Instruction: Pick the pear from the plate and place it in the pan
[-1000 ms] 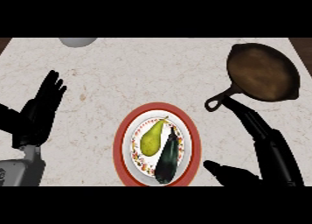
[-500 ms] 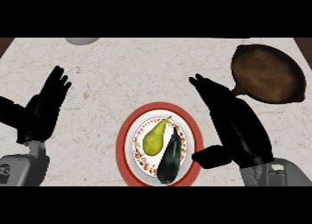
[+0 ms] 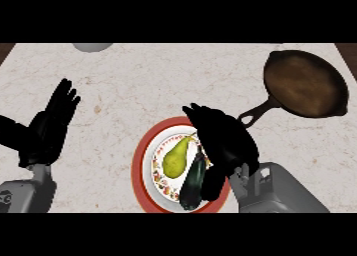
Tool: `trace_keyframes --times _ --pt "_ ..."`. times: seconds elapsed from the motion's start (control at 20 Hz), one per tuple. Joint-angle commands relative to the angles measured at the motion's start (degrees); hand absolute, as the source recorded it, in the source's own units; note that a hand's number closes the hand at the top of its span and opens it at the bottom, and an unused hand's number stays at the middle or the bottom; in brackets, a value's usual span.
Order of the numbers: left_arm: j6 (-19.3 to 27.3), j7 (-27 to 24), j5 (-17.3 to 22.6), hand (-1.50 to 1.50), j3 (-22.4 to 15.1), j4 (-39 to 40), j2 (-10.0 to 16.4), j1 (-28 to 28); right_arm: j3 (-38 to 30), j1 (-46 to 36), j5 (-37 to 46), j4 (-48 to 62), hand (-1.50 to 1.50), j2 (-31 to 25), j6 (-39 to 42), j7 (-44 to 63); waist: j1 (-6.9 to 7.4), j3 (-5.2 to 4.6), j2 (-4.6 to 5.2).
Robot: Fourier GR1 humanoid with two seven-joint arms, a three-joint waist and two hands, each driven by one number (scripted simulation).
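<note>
Right hand [image 3: 224,142], centre-right of the frame: spread over the right rim of the red-edged plate [image 3: 142,167], with its fingers lying loosely extended toward upper left and nothing in them. The pear [image 3: 176,158] lies on the plate at lower centre, stem end up. It is just beside the hand's left edge, and whether the two touch cannot be made out. A dark aubergine [image 3: 195,181] lies along the pear's right side, its upper end hidden under the hand.

Change: a second ago this hand sat low at the frame's right, its thumb tip just beside the plate and a fingertip at the pan's handle. Half a second ago it had risen alongside the plate's right edge, fingers pointing up the frame. It has now swung left, onto the plate. The pear, aubergine and plate have not shifted.

Meaning: the reach looks nearly complete, but the grasp has not yet begun. The fingers must close on the pear without dragging the aubergine pressed against it.

The cast-iron pan [image 3: 305,82] waits unoccupied at upper right, its handle pointing down-left toward the plate. The left hand [image 3: 42,134] rests open at the left of the frame, fingers up, as before.
</note>
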Motion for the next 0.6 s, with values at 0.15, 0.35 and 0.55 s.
trace_keyframes --times 0.15,0.35,0.55 --pt "-0.40 2.89 0.40 0.00 0.72 -1.13 0.44 -0.70 3.38 -4.52 -0.88 2.12 -1.50 4.90 10.12 11.20 -0.36 0.03 -0.24" --pt "-0.19 -0.18 -0.88 0.00 0.72 1.28 -0.25 -1.23 3.86 -7.28 1.39 1.89 -1.50 3.22 12.97 13.45 -0.91 -0.01 -0.25" --pt "-0.38 0.33 -0.50 0.00 0.38 -1.25 -0.88 1.57 7.17 -6.76 5.73 6.80 -1.50 7.64 10.64 15.00 -0.26 0.03 -0.26"
